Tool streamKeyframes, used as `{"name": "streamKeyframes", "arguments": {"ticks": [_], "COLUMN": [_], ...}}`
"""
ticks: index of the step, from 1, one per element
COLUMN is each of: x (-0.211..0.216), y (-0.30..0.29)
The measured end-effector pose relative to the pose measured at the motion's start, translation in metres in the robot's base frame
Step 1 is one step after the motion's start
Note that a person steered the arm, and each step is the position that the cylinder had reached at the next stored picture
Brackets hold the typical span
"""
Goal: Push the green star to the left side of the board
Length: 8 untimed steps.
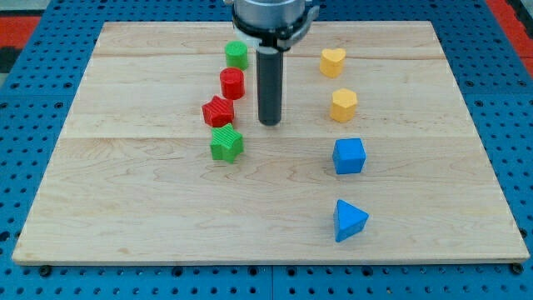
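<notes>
The green star [226, 143] lies a little left of the board's middle. Just above it sits a red star [217, 111], almost touching it. My tip [269, 123] rests on the board to the right of the red star and up-right of the green star, a short gap away from both. The dark rod rises from the tip to the arm's head at the view's top.
A red cylinder [231, 83] and a green cylinder [236, 55] stand above the red star. On the right are a yellow heart [333, 61], a yellow hexagon [343, 105], a blue cube [349, 156] and a blue triangle [349, 220]. The wooden board [125, 192] lies on a blue pegboard.
</notes>
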State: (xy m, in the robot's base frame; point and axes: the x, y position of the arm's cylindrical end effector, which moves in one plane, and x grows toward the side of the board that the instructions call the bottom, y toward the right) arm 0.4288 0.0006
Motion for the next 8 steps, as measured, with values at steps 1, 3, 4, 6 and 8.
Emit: {"name": "streamKeyframes", "arguments": {"ticks": [1, 3, 4, 6, 8], "x": [0.016, 0.016, 0.022, 0.032, 0.029], "y": [0.0, 0.0, 0.0, -0.038, -0.095]}}
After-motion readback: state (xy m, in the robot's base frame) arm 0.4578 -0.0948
